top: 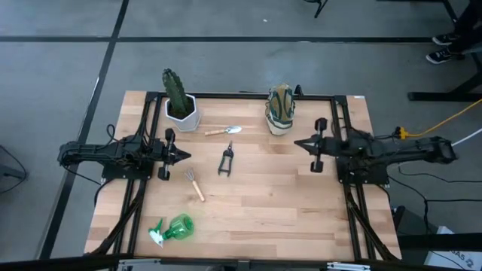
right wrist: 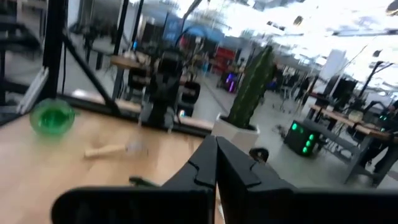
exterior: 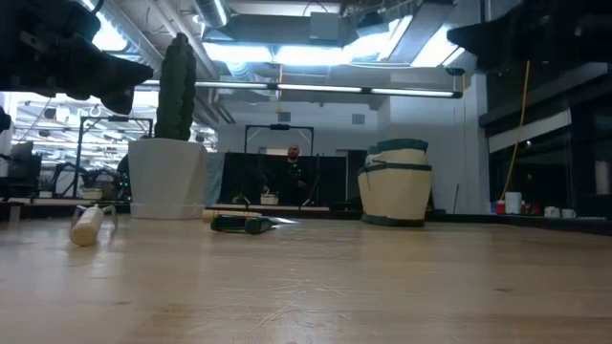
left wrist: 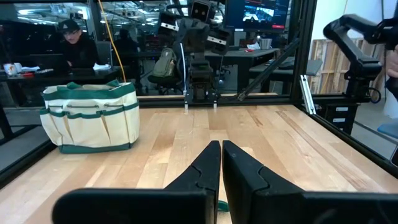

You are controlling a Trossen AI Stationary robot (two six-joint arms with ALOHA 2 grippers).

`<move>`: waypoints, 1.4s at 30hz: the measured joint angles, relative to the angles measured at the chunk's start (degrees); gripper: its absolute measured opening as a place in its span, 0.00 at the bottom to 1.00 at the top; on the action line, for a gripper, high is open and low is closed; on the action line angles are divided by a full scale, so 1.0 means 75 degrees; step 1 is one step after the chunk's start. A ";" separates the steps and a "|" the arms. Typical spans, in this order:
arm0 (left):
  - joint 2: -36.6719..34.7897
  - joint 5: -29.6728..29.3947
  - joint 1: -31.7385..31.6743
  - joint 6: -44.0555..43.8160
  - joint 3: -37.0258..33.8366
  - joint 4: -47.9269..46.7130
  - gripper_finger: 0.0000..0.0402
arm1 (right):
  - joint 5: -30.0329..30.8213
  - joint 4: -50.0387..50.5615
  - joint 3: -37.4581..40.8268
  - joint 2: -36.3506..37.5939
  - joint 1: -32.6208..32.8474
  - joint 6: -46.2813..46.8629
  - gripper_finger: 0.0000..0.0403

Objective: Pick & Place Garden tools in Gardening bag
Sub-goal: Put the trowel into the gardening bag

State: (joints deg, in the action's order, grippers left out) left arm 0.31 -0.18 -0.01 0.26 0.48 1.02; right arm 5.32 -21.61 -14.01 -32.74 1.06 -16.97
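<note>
Just ahead of my left gripper [top: 186,156], whose fingers are pressed together on nothing, the rake [top: 195,184] lies nearest, its wooden handle slanting away from my fingertips. The gardening bag [top: 280,110] stands just beside my right gripper [top: 296,143], likewise clenched and empty.

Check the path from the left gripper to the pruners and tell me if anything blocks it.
Nothing visible blocks it. The left gripper, fingers shut, points across bare wood toward the pruners. The rake lies off that line, toward the table's near edge, and the trowel lies toward the far edge, beside the white pot.
</note>
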 joint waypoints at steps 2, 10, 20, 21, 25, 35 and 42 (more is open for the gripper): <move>-0.0001 -0.0001 0.0001 0.0004 0.0000 0.0002 0.03 | -0.0006 0.0018 -0.0194 -0.0495 0.0004 -0.0073 0.02; 0.0001 -0.0001 0.0001 0.0003 -0.0001 0.0001 0.03 | 0.0037 0.0313 -0.1268 -0.2398 0.0000 -0.0605 0.02; 0.0001 -0.0001 0.0000 -0.0001 0.0001 0.0000 0.03 | 0.0068 0.2087 -0.3372 -0.4754 -0.0259 -0.1153 0.02; -0.0001 0.0001 0.0001 0.0000 0.0000 -0.0001 0.03 | 0.0066 0.2217 -0.3561 -0.4947 -0.0289 -0.1172 0.02; -0.0001 -0.0001 0.0002 0.0001 0.0001 0.0001 0.03 | 0.0067 0.2717 -0.4341 -0.5671 -0.0392 -0.1471 0.02; -0.0001 -0.0023 0.0000 0.0001 0.0001 0.0002 0.03 | -0.0128 0.3719 -0.6213 -0.7170 -0.0956 -0.1805 0.02; 0.0001 -0.0024 0.0000 0.0003 0.0001 0.0002 0.03 | -0.0574 0.3569 -0.6829 -0.8108 -0.1516 -0.2183 0.02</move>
State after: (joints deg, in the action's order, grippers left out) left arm 0.32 -0.36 -0.01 0.28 0.49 1.04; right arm 1.02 5.16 -65.22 -93.55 -10.31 -33.34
